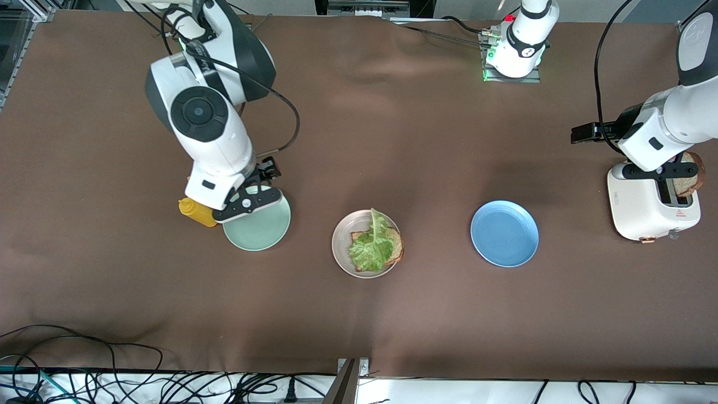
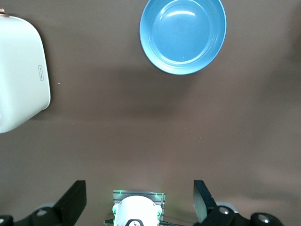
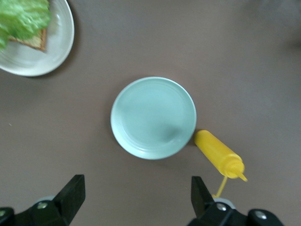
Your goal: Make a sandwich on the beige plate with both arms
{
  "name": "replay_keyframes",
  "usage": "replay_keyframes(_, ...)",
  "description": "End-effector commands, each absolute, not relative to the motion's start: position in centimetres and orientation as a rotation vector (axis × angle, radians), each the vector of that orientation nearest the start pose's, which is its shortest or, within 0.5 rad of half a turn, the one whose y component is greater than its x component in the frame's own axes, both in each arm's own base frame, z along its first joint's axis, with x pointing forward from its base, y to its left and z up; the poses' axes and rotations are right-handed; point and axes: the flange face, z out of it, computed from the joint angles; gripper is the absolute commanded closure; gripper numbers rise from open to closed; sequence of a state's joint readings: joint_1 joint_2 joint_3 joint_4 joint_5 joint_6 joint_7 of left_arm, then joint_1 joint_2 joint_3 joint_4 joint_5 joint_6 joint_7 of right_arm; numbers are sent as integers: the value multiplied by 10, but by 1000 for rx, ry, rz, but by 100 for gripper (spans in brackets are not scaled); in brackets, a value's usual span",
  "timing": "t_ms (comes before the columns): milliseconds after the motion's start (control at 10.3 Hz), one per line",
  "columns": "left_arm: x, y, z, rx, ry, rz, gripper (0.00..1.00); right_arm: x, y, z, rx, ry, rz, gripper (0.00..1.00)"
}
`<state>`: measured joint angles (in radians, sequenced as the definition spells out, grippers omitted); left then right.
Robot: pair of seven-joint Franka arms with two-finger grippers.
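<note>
front view
beige plate (image 1: pixel 339 249): mid-bench, between the mint-green plate (image 1: pixel 268 231) and the blue plate (image 1: pixel 504 233).
sandwich so far: one bread slice (image 1: pixel 397 246) on the beige plate with a lettuce leaf (image 1: pixel 371 247) over it, the leaf's long axis running away from the camera; no top slice yet.
second bread slice (image 1: pixel 685 178): standing up out of the white toaster (image 1: pixel 645 210) at the left arm's end of the bench.
left gripper (image 1: pixel 583 133): up over bare bench beside the toaster, toward the bases from it; clearly the nearer arm to that slice.
right gripper (image 1: pixel 249 203): over the mint-green plate's rim, beside the yellow squeeze bottle (image 1: pixel 197 213); moving, well apart from the toaster.

left wrist view
left gripper (image 2: pixel 140 200): fingers spread wide, nothing between them.
in sight: corner of the toaster (image 2: pixel 19 80) and the empty blue plate (image 2: pixel 183 34); the slot and slice are not in this view.

right wrist view
right gripper (image 3: pixel 137 200): fingers spread wide, empty.
below it: mint-green plate (image 3: pixel 153 117), empty, with the yellow squeeze bottle (image 3: pixel 217 151) touching its rim; beige plate (image 3: pixel 51 52) with lettuce leaf (image 3: pixel 22 18) at the frame's corner.

judgement
next move: likely the left arm's; the slice lies toward the camera from its gripper, and the slot's long axis runs roughly away from the camera, so the fingers should straddle the slice across its thin faces.
</note>
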<state>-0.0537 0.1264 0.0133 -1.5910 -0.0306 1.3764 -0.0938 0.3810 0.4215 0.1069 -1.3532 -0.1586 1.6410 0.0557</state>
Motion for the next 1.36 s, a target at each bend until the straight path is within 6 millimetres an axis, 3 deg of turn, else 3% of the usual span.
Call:
replay_keyframes(0,558,-25,534,-3080,-64,529,0,577,212,496,-3145,-835,221,0)
replay_keyframes(389,558,-24,534,-3081,-66,529,0,589,77,478,-2990,-952,294,0)
replay_keyframes(681,558,-26,534,-3082,-61,530,0,595,5,442,-2836,-1102,198,0)
replay_keyframes(973,558,-26,534,-3082,-61,530,0,606,-52,408,-2664,-1140,117,0)
replay_keyframes(1265,558,-26,534,-3082,-61,530,0,610,-62,414,-2617,-1202,49,0)
